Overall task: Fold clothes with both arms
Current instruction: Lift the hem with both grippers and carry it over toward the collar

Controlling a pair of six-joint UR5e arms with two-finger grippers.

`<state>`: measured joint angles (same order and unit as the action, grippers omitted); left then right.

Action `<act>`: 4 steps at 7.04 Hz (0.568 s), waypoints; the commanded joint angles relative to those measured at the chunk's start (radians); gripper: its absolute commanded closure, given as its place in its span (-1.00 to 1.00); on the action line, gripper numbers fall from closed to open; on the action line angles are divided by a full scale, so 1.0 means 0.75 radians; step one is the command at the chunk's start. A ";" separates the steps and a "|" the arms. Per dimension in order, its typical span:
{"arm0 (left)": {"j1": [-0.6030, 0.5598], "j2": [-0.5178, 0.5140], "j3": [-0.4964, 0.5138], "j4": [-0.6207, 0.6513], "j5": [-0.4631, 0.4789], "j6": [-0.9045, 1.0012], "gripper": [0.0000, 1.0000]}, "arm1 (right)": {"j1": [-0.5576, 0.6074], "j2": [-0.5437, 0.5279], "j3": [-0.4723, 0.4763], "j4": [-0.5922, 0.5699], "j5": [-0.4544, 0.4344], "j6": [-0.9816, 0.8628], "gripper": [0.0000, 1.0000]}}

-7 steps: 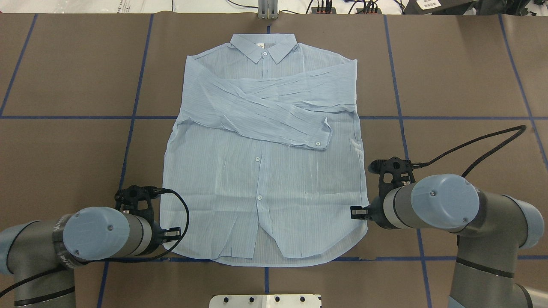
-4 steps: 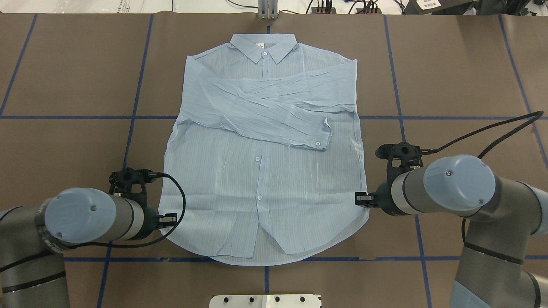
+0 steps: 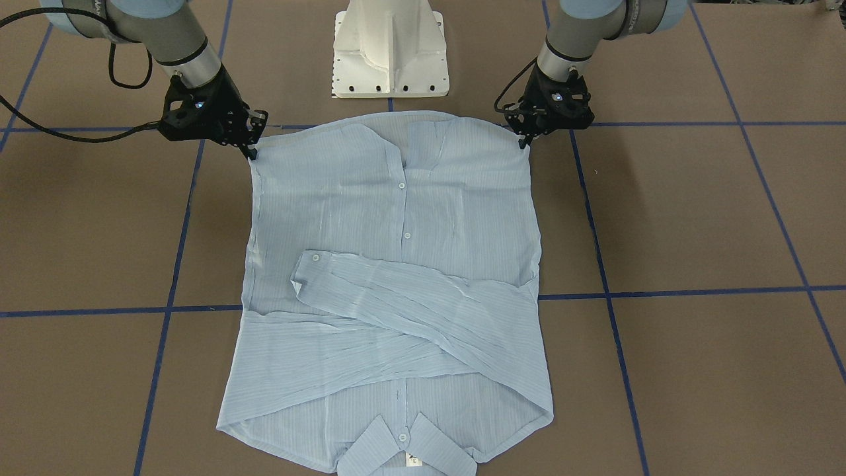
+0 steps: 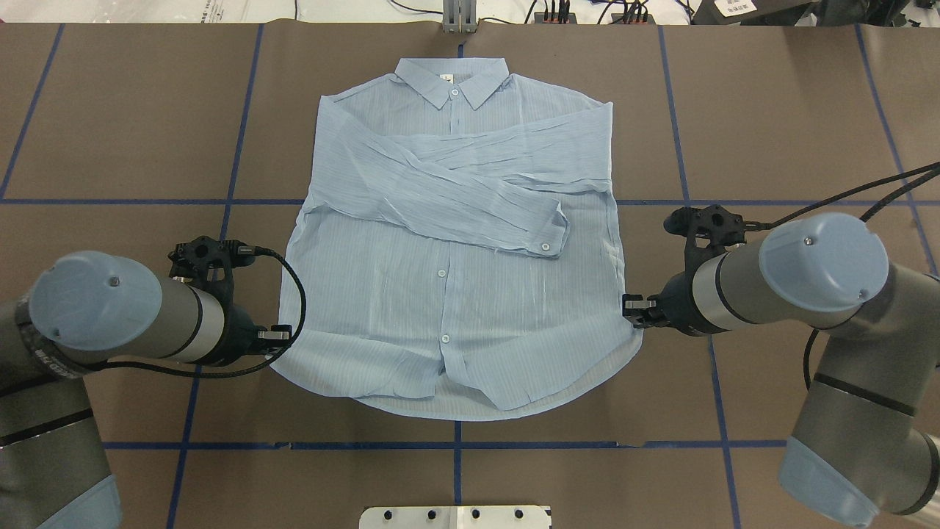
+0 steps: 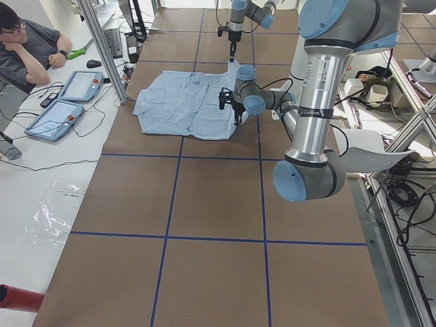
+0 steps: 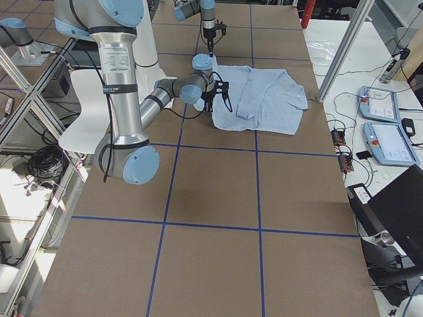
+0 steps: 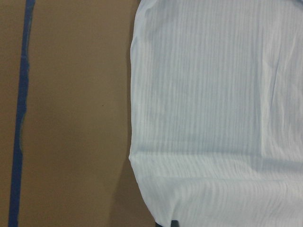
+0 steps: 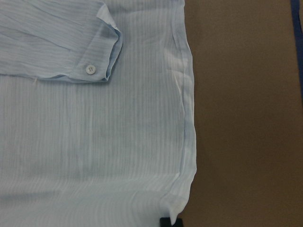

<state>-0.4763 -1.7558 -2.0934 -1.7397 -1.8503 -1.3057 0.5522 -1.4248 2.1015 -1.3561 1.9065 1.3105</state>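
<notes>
The pale-blue striped shirt (image 4: 455, 294) lies flat on the brown table, collar at the far side and both sleeves crossed over the chest. It also shows in the front-facing view (image 3: 396, 218). My left gripper (image 4: 283, 336) is shut on the hem corner at the shirt's left side. My right gripper (image 4: 633, 303) is shut on the hem corner at its right side. In the front-facing view the left gripper (image 3: 525, 142) and the right gripper (image 3: 253, 153) pinch those corners above the table. The wrist views show only shirt cloth (image 7: 213, 118) (image 8: 94, 142) and bare table.
The white pedestal base (image 3: 390, 46) stands just behind the hem. Blue tape lines (image 4: 235, 147) cross the brown table cover. An operator (image 5: 27, 41) sits at a side table with tablets (image 5: 54, 116) beyond the collar end. A metal frame post (image 5: 102, 48) stands there.
Both grippers have moved away from the robot's base toward the collar, taking the hem corners with them. The shirt's bottom edge has shifted forward and bunched a little.
</notes>
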 commanded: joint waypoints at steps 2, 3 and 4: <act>-0.081 -0.034 -0.001 -0.012 -0.087 0.005 1.00 | 0.094 0.000 0.000 0.000 0.090 -0.009 1.00; -0.091 -0.032 -0.001 -0.014 -0.090 0.005 1.00 | 0.118 0.000 -0.002 0.000 0.102 -0.017 1.00; -0.095 -0.030 -0.001 -0.018 -0.090 0.005 1.00 | 0.141 0.000 -0.004 0.000 0.121 -0.031 1.00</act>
<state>-0.5405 -1.7788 -2.0939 -1.7497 -1.9143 -1.3024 0.6360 -1.4249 2.1002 -1.3560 1.9807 1.2974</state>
